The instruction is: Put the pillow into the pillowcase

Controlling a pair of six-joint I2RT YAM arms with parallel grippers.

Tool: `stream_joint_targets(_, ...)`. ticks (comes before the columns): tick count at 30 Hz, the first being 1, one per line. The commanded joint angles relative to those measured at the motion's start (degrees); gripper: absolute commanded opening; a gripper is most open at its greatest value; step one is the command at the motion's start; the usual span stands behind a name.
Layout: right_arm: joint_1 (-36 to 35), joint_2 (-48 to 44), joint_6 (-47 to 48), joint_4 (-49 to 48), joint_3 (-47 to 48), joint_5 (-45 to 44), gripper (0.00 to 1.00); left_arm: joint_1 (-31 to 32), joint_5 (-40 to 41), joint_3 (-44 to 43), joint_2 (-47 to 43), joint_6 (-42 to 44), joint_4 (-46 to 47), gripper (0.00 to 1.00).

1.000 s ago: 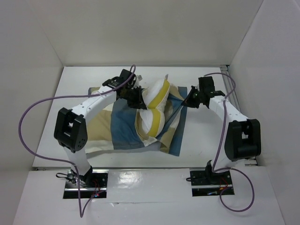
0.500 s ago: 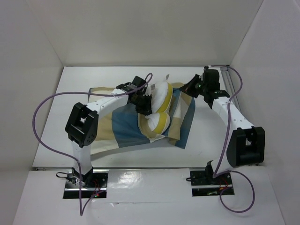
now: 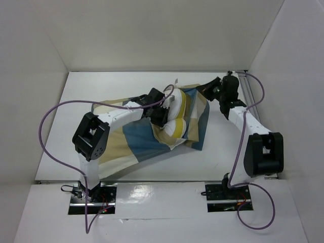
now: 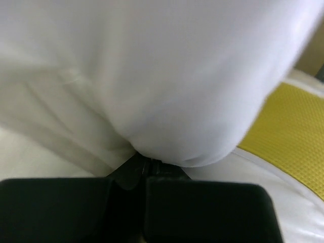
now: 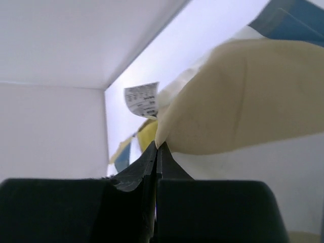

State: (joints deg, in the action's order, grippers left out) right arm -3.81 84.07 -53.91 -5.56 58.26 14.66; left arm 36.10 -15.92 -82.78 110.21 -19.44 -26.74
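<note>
1. The right arm has moved up and toward the far wall since the earlier top view, with the pillow (image 3: 175, 107) staying roughly in place. It sits on the pillowcase (image 3: 136, 139) at mid-desk (image 3: 86, 91) and seems only partly inside.
2. Left wrist: the left tool (image 4: 147, 163) is pinched tight on white pillow cloth, with the yellow band to the right.
3. Right wrist: the right tool (image 5: 158, 150) is nipped on the pillowcase's tan edge, lifting the mouth. Most of the stuffing remains, I judge.
</note>
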Motion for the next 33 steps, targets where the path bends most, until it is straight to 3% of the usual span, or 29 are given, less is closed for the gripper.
stream_joint_targets(1, 2.3, 3.1, -5.2, -32.0, 10.4, -3.3, 0.0, 3.7, 1.0, 2.9, 6.2, 5.6, -20.3, 0.0)
stream_joint_targets(7, 1.0, 4.5, -5.8, -38.8, 17.8, 7.5, 0.0, 4.9, 2.2, 2.0, 8.0, 5.6, -20.8, 0.0)
stream_joint_targets(12, 0.5, 2.2, -8.4, -46.2, 16.4, 16.4, 0.0, 4.9, 1.7, 2.5, 9.6, 5.6, -20.3, 0.0)
stream_joint_targets(15, -0.1, -0.9, -9.5, -45.7, 13.1, 20.6, 0.0, 4.9, 5.0, 1.9, 9.6, 4.3, -20.3, 0.0)
stream_joint_targets(19, -1.6, -6.8, -5.0, -33.6, 4.7, 20.1, 0.0, 3.2, 8.5, -2.2, 9.5, 2.1, -20.9, 0.0)
stream_joint_targets(21, -3.6, -10.0, 1.8, -20.4, 0.6, 18.4, 0.0, 2.6, 9.4, -6.9, 8.9, 1.6, -21.7, 0.0)
stream_joint_targets(28, -7.0, -14.4, 11.4, 2.0, -8.9, 15.3, 0.0, 2.0, 13.9, -25.3, 12.7, 1.0, -28.5, 0.0)
stream_joint_targets(30, -7.0, -15.8, 12.0, 4.5, -9.6, 13.8, 0.0, 2.0, 13.9, -29.3, 13.5, 2.2, -32.1, 0.0)
stream_joint_targets(33, -5.9, -17.5, 10.4, 3.4, -10.8, 13.3, 0.0, 2.0, 12.6, -28.4, 12.3, 2.2, -34.9, 0.0)
